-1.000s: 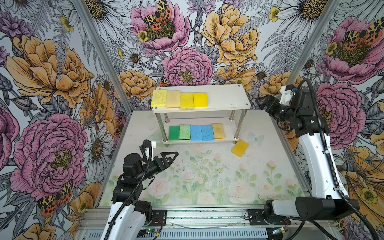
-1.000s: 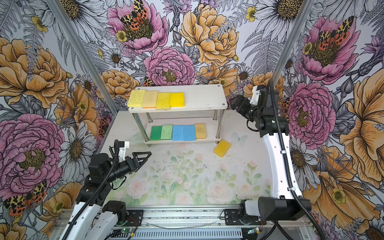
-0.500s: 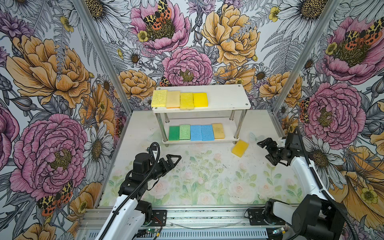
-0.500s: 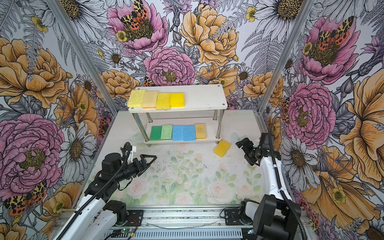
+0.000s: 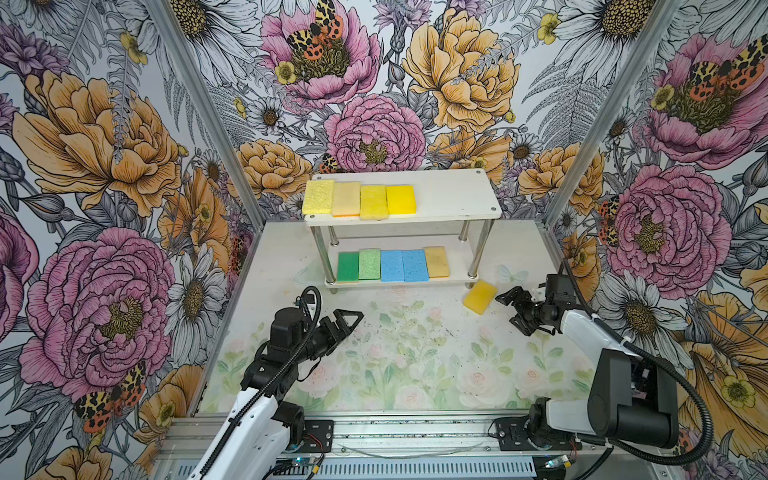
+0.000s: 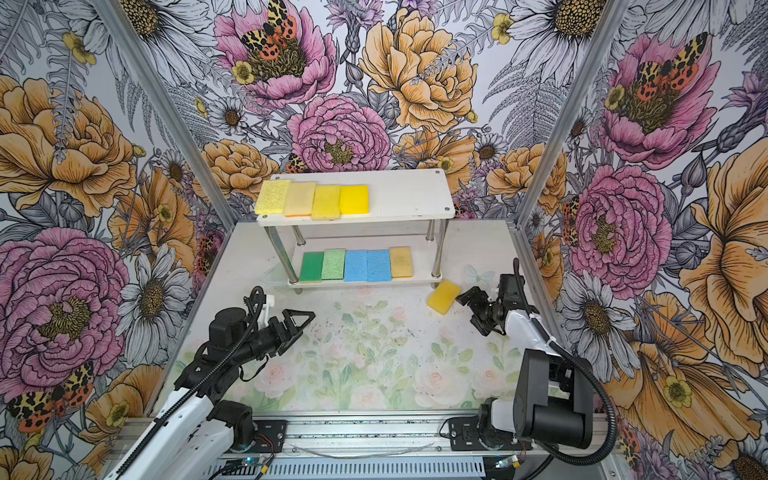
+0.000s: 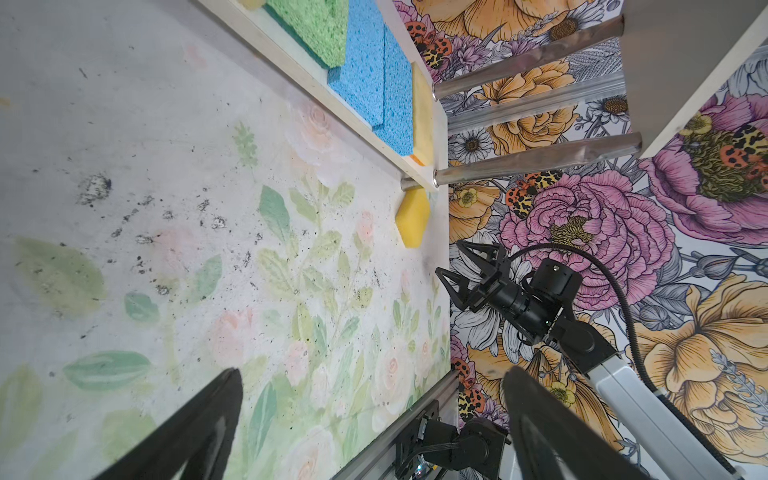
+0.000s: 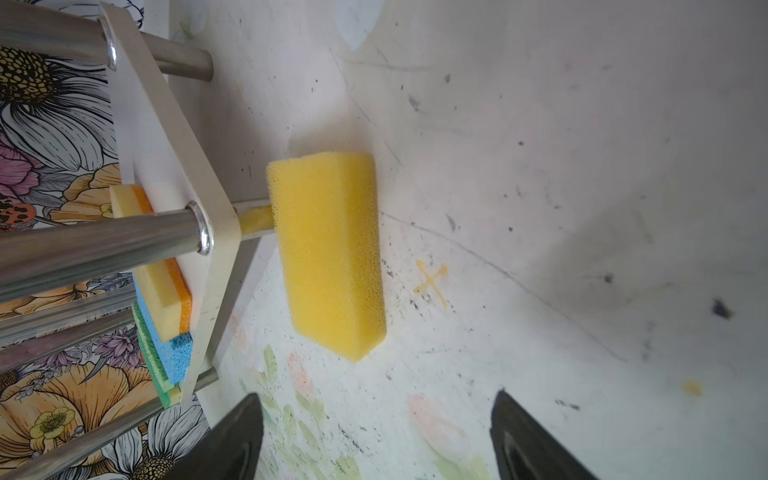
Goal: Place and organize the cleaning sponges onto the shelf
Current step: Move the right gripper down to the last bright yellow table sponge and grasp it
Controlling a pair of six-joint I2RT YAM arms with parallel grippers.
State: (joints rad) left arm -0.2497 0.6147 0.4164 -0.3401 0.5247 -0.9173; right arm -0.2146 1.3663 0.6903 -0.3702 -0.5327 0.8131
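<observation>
We see the shelf at the back of the table, with nine sponges laid on it in two rows. On its top board, four yellow and tan sponges sit side by side at the left end with their edges touching, and the right part of the board is bare. On the lower board a dark green sponge, a light green sponge, two blue sponges and a tan sponge run from left to right, packed close. The tenth, a yellow sponge, lies on the table just beside the shelf's front right post. In the right wrist view it seems to lean on that post's foot with one edge raised, though we cannot be sure. The right claw is low over the table just to the right of this sponge. It points at the sponge without touching it, with its jaws spread and nothing between them. The left claw hangs over the left middle of the table, well apart from the shelf and every sponge. Its jaws are spread wide and empty.
</observation>
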